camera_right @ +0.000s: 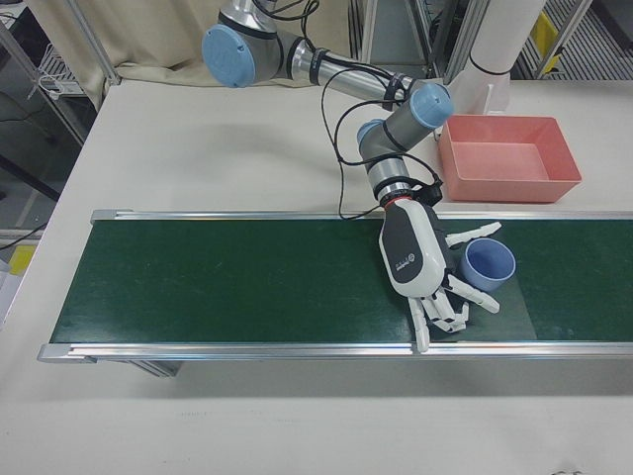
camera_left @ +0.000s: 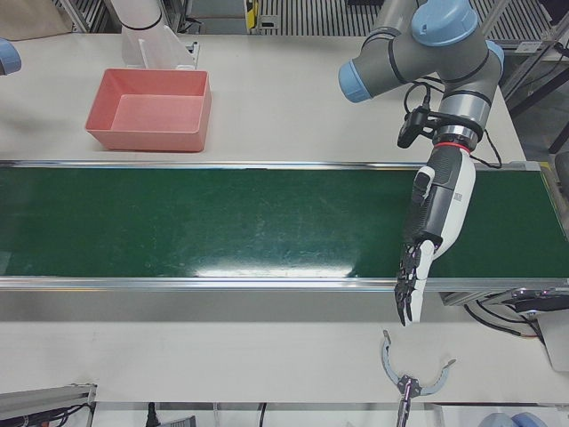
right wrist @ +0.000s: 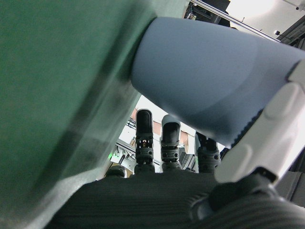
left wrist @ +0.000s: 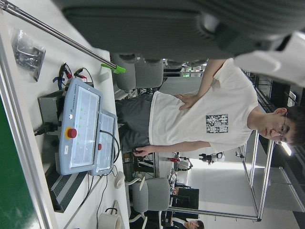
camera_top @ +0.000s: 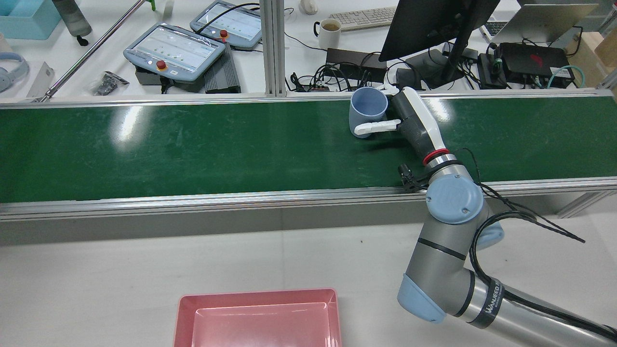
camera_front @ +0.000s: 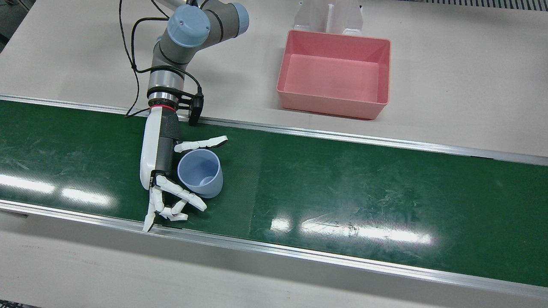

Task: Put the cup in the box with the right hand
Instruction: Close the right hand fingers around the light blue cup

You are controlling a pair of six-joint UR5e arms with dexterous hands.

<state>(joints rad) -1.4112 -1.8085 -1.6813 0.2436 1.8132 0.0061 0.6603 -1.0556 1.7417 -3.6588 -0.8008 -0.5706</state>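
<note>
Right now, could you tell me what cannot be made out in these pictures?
Rear view: the cup hides the far fingers of the right hand, so its grip is unclear.
Rear view: the bottom edge cuts off the box.
Left-front view: the fingertips of the left hand are too small.

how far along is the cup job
Done: the right hand has reached the cup on the green belt. In hand: fingers bracket the cup, which stands upright, not visibly lifted. Left: close, lift, carry to the empty pink box, release.
</note>
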